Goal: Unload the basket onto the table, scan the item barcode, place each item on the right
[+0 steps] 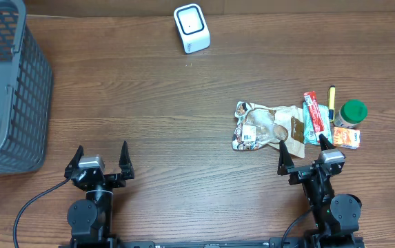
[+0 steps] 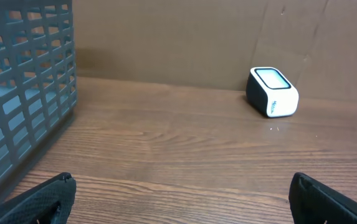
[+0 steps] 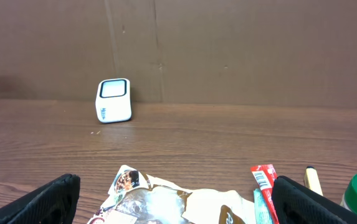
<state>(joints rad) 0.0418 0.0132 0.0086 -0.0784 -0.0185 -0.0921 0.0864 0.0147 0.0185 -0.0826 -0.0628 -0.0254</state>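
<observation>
Crumpled clear-and-brown snack pouch (image 1: 269, 127): lies flat on the wooden desk (image 1: 156, 103), well apart from the white box-shaped barcode scanner (image 1: 191, 27), nearer the robot and to its right. Beside it, farther from the scanner: red sachet (image 1: 312, 110), green-lidded jar (image 1: 353, 112), small orange carton (image 1: 347, 138).
Right fingers (image 1: 282, 155): spread wide, empty, just short of the pouch.
Left fingers (image 1: 124, 155): spread wide, empty.
Handling, advised: pinch the pouch by one edge, leave its white label uncovered, then face that label squarely to the scanner's window.
</observation>
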